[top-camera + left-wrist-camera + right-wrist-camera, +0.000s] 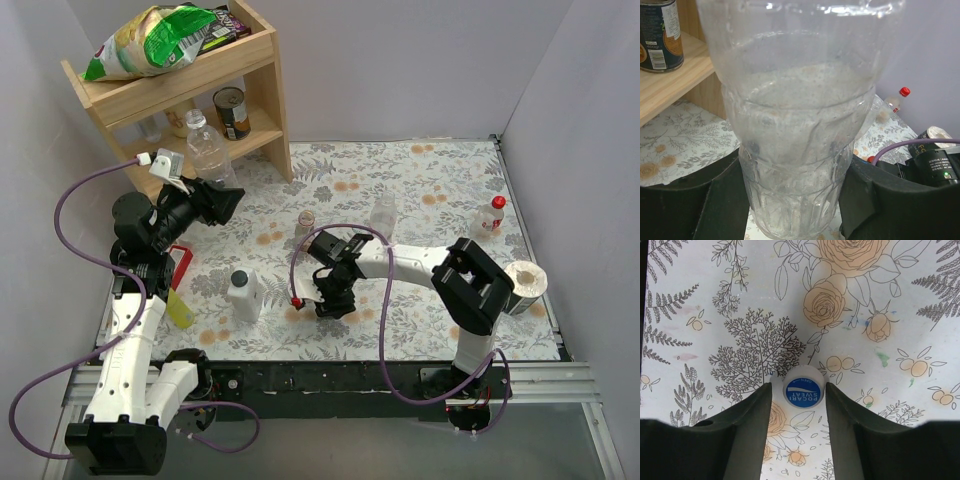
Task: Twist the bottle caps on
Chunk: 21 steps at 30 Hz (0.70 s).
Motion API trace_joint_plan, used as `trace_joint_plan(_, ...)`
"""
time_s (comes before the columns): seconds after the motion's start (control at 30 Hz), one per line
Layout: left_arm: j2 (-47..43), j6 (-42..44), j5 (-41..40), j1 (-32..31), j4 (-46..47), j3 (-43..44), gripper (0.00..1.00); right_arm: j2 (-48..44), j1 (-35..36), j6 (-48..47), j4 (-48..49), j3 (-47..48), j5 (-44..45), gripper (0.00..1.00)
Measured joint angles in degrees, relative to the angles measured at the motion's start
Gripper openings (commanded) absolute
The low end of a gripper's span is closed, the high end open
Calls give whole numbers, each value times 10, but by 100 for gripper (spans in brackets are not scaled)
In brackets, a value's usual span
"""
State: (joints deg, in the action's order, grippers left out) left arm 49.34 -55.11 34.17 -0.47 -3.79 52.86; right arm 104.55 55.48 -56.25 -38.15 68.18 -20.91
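Observation:
My left gripper [218, 197] [795, 200] is shut on a large clear bottle [209, 148] [795, 125], gripping its lower body in front of the shelf; its neck is open. My right gripper [334, 296] [797, 392] points down at the table, jaws open and close on either side of a blue-and-white cap [803, 386] that lies flat on the cloth. A small clear uncapped bottle [383, 213] stands mid-table. A labelled bottle with a red cap [488, 215] [897, 97] stands far right.
A wooden shelf [262, 95] with a can [232, 112] and a snack bag stands at the back left. A white dark-capped bottle [244, 295] and a yellow bottle [180, 308] stand front left. A paper roll [525, 283] lies at the right edge. A small brown object [306, 218] sits mid-table.

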Motion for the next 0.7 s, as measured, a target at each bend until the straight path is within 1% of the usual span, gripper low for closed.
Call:
trace_joint_plan(0.13, 0, 0, 0, 0, 0, 0, 4, -1, 0, 9, 9, -3, 0, 53)
trace_joint_plan(0.27, 0, 0, 0, 0, 0, 0, 4, -1, 0, 14, 11, -3, -1, 47)
trace_joint_plan(0.43, 0, 0, 0, 0, 0, 0, 5, 0, 0, 16, 13, -2, 2, 48)
trace_joint_plan(0.53, 0, 0, 0, 0, 0, 0, 5, 0, 0, 11, 16, -2, 5, 47)
trace_joint_plan(0.63, 2, 0, 0, 0, 4, 0, 5, -1, 0, 6, 25, -7, 10, 39)
trace_joint_plan(0.67, 2, 0, 0, 0, 6, 0, 5, -3, 0, 5, 32, -10, 13, 32)
trace_joint_plan(0.7, 3, 0, 0, 0, 8, 0, 3, -8, 0, 4, 39, -17, 14, 29)
